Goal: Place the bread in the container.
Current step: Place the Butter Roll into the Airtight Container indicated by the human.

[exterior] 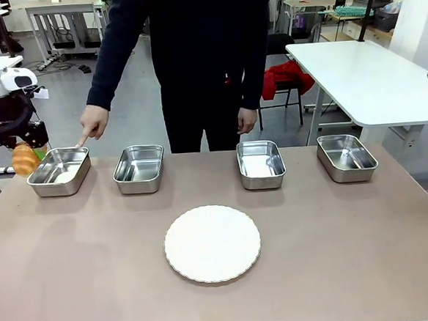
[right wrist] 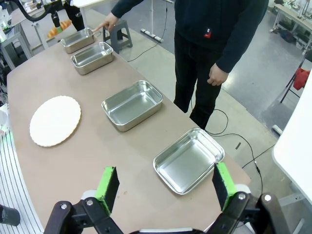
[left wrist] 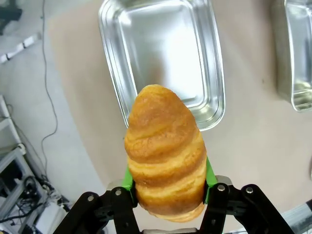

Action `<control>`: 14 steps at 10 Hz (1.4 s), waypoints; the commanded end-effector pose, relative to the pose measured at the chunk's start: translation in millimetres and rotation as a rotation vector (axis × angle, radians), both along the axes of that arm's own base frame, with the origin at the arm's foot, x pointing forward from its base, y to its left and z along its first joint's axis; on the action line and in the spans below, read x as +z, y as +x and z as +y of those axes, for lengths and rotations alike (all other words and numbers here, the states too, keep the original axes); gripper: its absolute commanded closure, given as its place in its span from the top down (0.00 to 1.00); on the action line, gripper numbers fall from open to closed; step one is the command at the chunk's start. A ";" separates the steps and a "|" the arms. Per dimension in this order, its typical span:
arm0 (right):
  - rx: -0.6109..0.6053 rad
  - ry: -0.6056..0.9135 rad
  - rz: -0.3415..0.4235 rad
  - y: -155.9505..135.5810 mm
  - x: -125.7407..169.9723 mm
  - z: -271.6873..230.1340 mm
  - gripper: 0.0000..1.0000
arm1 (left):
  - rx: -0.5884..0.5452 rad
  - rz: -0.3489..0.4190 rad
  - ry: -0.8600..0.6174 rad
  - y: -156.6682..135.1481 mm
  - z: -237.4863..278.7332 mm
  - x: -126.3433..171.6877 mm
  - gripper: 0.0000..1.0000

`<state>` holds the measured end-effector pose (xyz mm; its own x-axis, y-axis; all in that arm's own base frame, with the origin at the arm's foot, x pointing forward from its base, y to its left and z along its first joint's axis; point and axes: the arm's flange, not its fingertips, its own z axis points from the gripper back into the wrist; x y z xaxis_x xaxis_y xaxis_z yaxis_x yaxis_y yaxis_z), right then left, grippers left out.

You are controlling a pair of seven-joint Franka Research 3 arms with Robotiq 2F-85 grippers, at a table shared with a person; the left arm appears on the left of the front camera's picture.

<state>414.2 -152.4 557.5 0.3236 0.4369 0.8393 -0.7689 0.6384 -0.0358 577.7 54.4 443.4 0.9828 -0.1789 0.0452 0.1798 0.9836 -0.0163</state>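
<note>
From the front, the left gripper [exterior: 28, 153] hangs off the counter's [exterior: 338, 255] left far corner, closed on the bread [exterior: 24, 159] — the croissant shows as a golden lump below the black fingers. The container [exterior: 58, 171], the leftmost of four steel pans, sits just beside the gripper, toward the counter's middle. The person's hand [exterior: 92, 123] reaches down with a finger at that pan's far rim. Farther from the gripper along the same row lie the second pan [exterior: 139, 168], the third pan [exterior: 260, 164] and the fourth pan [exterior: 346, 157]; a round white plate [exterior: 212, 243] rests nearer the robot.

In the left wrist view, the bread [left wrist: 165, 153] stands between the green pads [left wrist: 127, 179], pinched near its lower end, its ridged bands running across. Beyond its tip lies the container [left wrist: 214, 63], apart from the bread and below it; the second pan's edge [left wrist: 295, 53] shows off to one side.

In the right wrist view, the right gripper [right wrist: 165, 187] stands wide open and holds nothing — its green pads [right wrist: 108, 187] frame the fourth pan [right wrist: 189, 161] on the counter below. Far beyond it, the bread [right wrist: 58, 32] shows beside the container [right wrist: 78, 40].
</note>
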 end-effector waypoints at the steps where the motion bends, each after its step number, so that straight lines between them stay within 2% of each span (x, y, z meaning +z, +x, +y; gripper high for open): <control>1: 0.003 0.006 -0.010 -0.5 1.6 0.6 1.00 | -0.004 -0.038 -0.010 -12.2 1.5 12.9 0.56; 2: 0.003 0.006 -0.010 -0.5 1.6 0.6 1.00 | 0.000 0.000 0.000 0.0 0.0 0.0 0.56; 3: 0.003 0.006 -0.010 -0.5 1.6 0.6 1.00 | -0.067 0.004 -0.060 14.9 -4.6 -5.9 0.56; 5: 0.003 0.006 -0.010 -0.5 1.6 0.6 1.00 | -0.154 0.055 -0.085 41.9 -12.8 -22.4 0.56; 8: 0.003 0.006 -0.010 -0.5 1.6 0.6 1.00 | -0.189 0.044 0.024 75.2 -14.1 -53.6 0.56; 12: 0.003 0.006 -0.010 -0.5 1.6 0.6 1.00 | -0.176 0.048 -0.035 93.8 -4.1 -61.4 0.56; 13: 0.003 0.006 -0.010 -0.5 1.6 0.6 1.00 | -0.215 0.073 -0.045 93.4 -5.3 -62.0 1.00; 14: 0.003 0.006 -0.010 -0.5 1.6 0.6 1.00 | -0.208 0.062 -0.040 92.4 -5.0 -60.3 1.00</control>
<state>413.9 -152.8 557.6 0.3238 0.4365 0.8394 -0.7683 0.6391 -0.0359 667.3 47.6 377.9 0.9380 -0.3466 -0.0015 0.3462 0.9371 -0.0433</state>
